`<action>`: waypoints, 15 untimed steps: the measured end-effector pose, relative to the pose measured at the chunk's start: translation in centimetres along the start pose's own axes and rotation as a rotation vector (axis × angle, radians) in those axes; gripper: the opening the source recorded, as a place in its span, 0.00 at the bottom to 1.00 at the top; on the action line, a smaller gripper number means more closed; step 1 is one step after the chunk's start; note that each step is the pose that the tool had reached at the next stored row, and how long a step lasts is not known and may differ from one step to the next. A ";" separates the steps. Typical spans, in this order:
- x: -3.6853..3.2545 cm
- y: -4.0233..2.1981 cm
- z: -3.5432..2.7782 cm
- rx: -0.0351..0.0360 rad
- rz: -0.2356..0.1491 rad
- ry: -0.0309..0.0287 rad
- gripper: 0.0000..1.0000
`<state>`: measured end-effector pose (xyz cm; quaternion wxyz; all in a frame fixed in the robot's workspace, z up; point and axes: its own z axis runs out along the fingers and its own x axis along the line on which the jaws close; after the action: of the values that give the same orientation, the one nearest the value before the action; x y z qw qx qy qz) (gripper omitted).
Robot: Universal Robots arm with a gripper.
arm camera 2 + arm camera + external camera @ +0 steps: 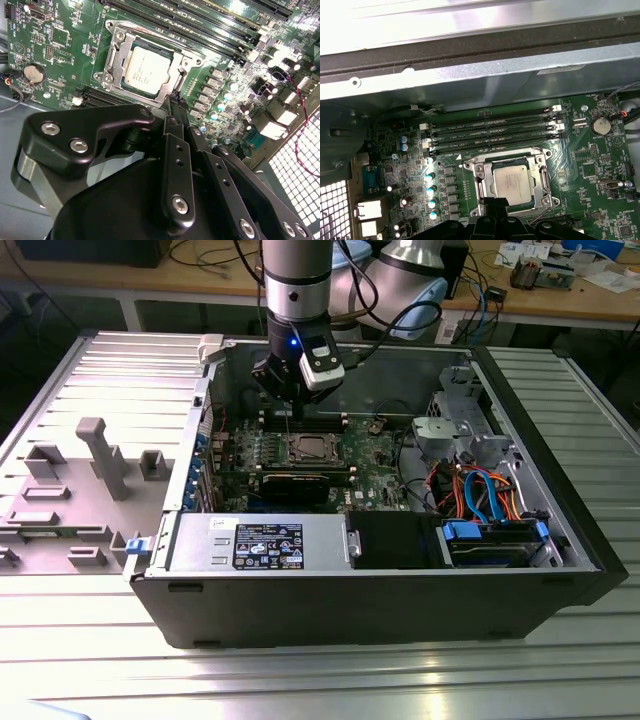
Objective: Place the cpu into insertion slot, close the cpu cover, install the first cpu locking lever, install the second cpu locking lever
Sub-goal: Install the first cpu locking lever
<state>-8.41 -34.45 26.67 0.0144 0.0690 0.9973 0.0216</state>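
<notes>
An open black computer case lies on its side on the ribbed metal surface, at the centre of the exterior view. One green circuit board covers its floor. One robot arm reaches down into the case at upper centre of that view, ending in one black gripper whose fingers appear pressed together with nothing between them, the tips above the socket.

Progress: one small square cpu with a dull silver-grey top already sits in the one insertion slot, at lower centre of the first wrist view. The thin silver metal cpu cover lies flat around the chip, so the closing step looks done. A thin wire locking lever stands off the socket's lower right corner in the first wrist view; whether either lever is latched cannot be told, so the two lever steps are judged unfinished.

Also counted: four long memory slots above the socket in the first wrist view, and one round silver coin cell at the left of the second wrist view.
</notes>
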 end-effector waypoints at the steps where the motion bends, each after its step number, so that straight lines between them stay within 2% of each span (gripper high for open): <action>1: 0.00 0.00 0.00 0.0000 0.000 0.0000 0.11; 4: 0.02 -0.01 0.00 0.0000 0.000 0.0000 0.11; 6: 0.50 -0.08 -0.02 -0.0034 0.000 0.0005 0.11; 9: 1.67 -0.24 -0.05 -0.0120 -0.001 0.0016 0.11; 12: 1.83 -0.24 -0.01 -0.0169 -0.025 0.0036 0.11; 14: 1.83 -0.24 0.00 -0.0191 -0.072 0.0063 0.11; 15: 1.86 -0.26 0.01 -0.0209 -0.083 0.0072 0.11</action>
<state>-10.28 -34.44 26.61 0.0124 0.0275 0.9990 0.0316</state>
